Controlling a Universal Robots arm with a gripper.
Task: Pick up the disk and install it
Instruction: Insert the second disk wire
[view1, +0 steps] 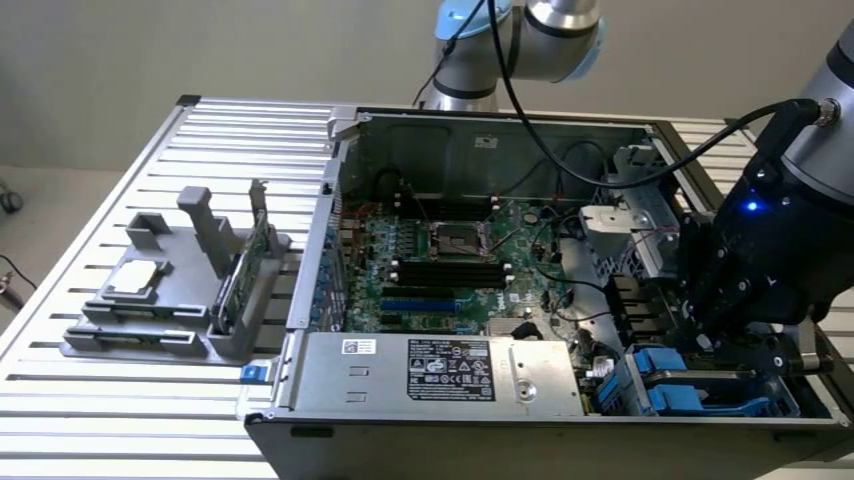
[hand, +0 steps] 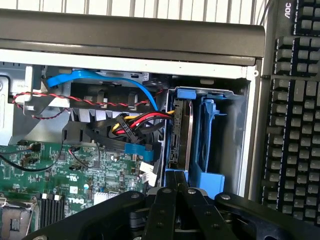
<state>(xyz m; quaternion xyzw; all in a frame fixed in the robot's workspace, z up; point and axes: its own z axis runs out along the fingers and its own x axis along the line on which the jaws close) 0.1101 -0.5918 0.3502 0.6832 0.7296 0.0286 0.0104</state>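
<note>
pincer (hand: 175, 200) closed, empty, over drive bay | disk (hand: 181, 132) seated on edge | stiff, heavy-ish, fragile; grip blue rails

Disk (hand: 181, 131) shows edge-on — its face hidden within the bay (hand: 220, 150).

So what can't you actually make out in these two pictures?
- Silver-grey metal disk with blue plastic rails, wrist view: it stands edge-on in the blue bay, so its label face is hidden.
- Black end effector, wrist view: its own fingers hide whether they touch the disk.
- Black keyboard, wrist view: cut off by the picture's edge.
- Label on the grey metal power supply box, exterior view: print too small to read.
</note>
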